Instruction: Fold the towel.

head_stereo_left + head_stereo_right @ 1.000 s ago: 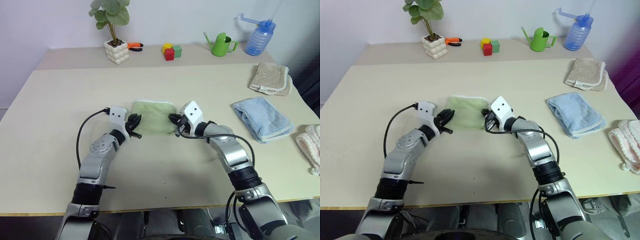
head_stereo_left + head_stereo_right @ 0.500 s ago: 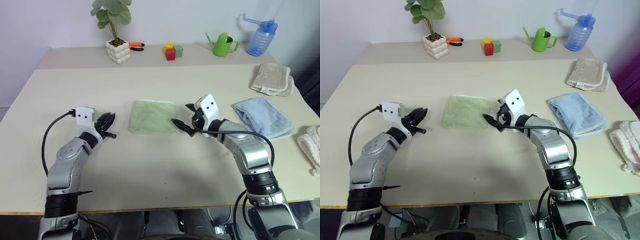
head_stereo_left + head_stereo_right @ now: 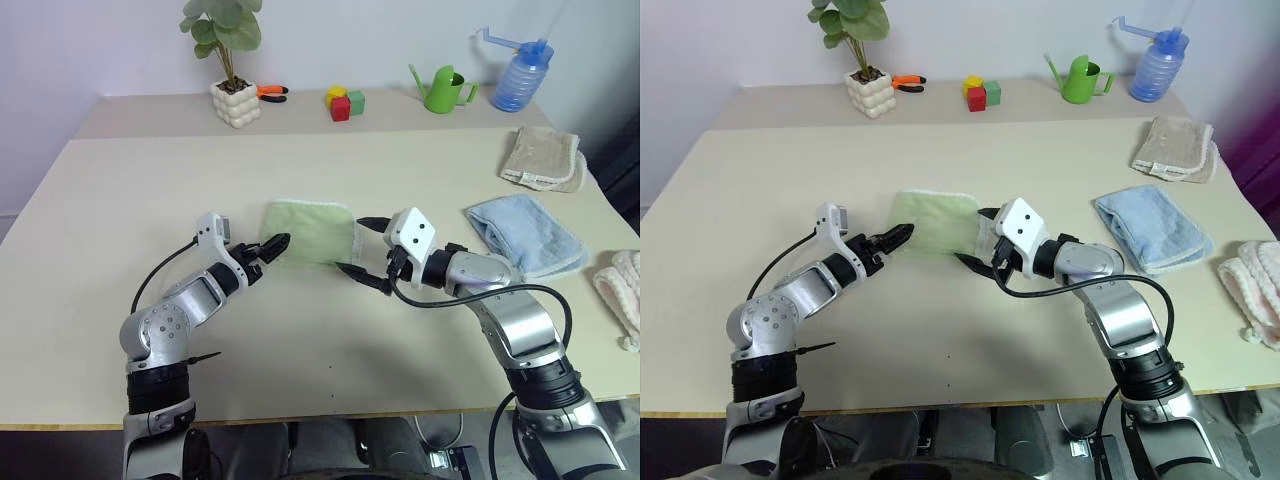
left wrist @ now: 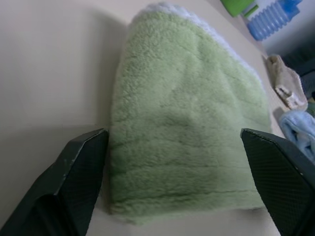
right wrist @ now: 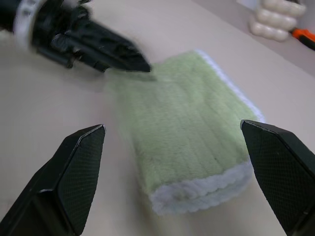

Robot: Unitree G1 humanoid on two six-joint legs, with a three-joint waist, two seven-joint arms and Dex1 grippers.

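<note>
Folded light green terry-cloth towel [image 3: 308,232] lies flat on the beige desk [image 3: 330,330], no readable writing. Left end effector [image 3: 272,245] and right end effector [image 3: 364,250] flank it, both spread wide, holding nothing.

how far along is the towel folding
Mostly done: the green towel lies in a compact folded rectangle on the table. Nothing is held: the left hand and right hand flank it with fingers spread. What may remain is another fold or pulling away.
</note>
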